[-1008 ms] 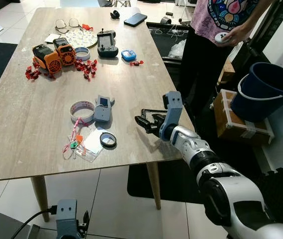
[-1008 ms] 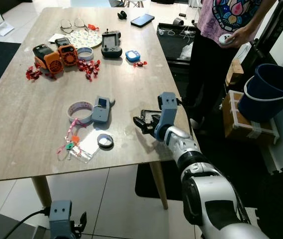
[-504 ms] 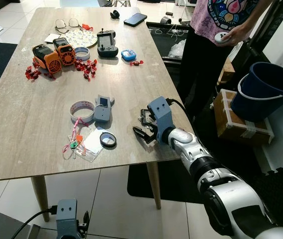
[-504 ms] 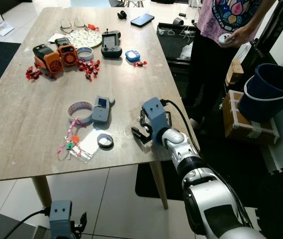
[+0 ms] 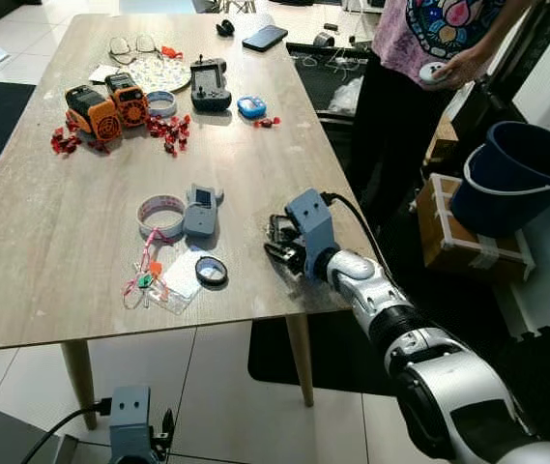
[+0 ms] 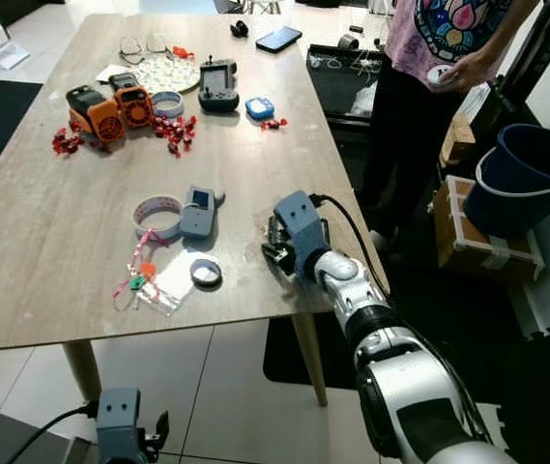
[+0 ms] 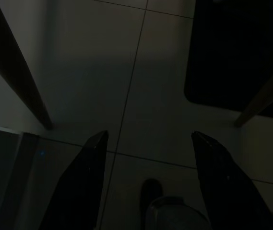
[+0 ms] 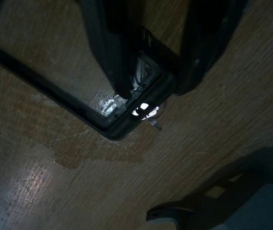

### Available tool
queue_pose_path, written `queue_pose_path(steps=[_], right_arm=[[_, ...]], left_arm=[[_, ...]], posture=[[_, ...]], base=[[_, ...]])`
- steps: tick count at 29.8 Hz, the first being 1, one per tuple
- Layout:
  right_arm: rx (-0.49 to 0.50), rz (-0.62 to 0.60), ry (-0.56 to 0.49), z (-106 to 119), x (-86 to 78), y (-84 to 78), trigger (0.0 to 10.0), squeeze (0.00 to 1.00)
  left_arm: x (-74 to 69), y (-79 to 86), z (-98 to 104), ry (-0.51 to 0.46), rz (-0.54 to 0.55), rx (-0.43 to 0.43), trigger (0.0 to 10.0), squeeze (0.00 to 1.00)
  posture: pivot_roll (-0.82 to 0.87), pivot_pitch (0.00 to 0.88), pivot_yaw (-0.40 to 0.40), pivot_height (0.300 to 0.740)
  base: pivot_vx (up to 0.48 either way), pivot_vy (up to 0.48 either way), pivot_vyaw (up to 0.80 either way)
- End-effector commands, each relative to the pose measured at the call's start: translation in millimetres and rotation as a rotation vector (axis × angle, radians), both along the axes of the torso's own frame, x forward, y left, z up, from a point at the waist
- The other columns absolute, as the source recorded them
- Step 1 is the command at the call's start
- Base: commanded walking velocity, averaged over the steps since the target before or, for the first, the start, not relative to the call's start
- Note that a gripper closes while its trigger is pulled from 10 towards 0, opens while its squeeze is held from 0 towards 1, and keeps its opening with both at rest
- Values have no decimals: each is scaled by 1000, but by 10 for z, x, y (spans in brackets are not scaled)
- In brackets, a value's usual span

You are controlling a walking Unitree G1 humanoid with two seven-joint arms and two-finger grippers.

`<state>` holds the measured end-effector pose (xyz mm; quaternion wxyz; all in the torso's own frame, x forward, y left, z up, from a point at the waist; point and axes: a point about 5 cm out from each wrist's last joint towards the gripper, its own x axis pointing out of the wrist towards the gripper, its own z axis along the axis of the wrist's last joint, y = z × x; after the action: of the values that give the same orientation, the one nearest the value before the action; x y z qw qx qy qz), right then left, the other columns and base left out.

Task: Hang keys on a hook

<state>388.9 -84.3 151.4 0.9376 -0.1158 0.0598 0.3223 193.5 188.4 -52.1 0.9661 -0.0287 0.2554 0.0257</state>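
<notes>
Since the right gripper (image 8: 150,88) sits low on the table (image 5: 81,242) near its front right edge, watch the grip first. Its fingers (image 8: 108,52) look closed on the corner of a thin black frame (image 8: 54,98), one inside the bar and one outside. It's a corner pinch, so the frame could swivel or slip out as you lift. It could also drag on the wood w/o coming up.

Bigger risk: you may have the wrong thing. What looks like the keys (image 5: 145,281), a bunch on a pink strap w/ a green tag, lies flat on the table. It's to the left of the gripper and well apart, just beside a clear card sleeve (image 5: 180,280) and a small roll of black tape. I can't make out a hook anywhere, so you'll prob. need to look around for one. A person (image 5: 429,39) stands by the table's far right side. A blue bucket (image 5: 516,174) is on that side too, so mind any wide swing.

The right wrist view gives you the contact itself and a small shiny metal bit (image 8: 145,110) at the frame's corner. Can't tell if that's a ring or a key. The head views show only a dark lump there, but they give the table layout. The left gripper (image 7: 148,136) hangs idle below the table, fingers apart, over floor tiles.
</notes>
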Motion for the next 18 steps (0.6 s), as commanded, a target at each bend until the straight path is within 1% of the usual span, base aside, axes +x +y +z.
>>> queue_pose_path(steps=[1, 12, 17, 18], right_arm=[[-30, 7, 75, -197, -67, -19, 0, 0], [-24, 0, 69, -173, -55, -33, 0, 0], [0, -15, 63, -139, -39, -39, 0, 0], [23, -31, 52, -100, -20, -47, 0, 0]], left_arm=[[-66, -42, -47, 28, -3, -6, 10000, 0], [-60, -48, -46, 28, -7, -5, 10000, 0], [-58, -50, -46, 28, -7, -5, 10000, 0], [-56, -51, -46, 27, -8, -5, 10000, 0]], posture=[[69, 203, -48, 740], [67, 195, -47, 740], [66, 192, -47, 740], [66, 188, -48, 740]], base=[[0, 0, 0], [0, 0, 0], [0, 0, 0], [0, 0, 0]])
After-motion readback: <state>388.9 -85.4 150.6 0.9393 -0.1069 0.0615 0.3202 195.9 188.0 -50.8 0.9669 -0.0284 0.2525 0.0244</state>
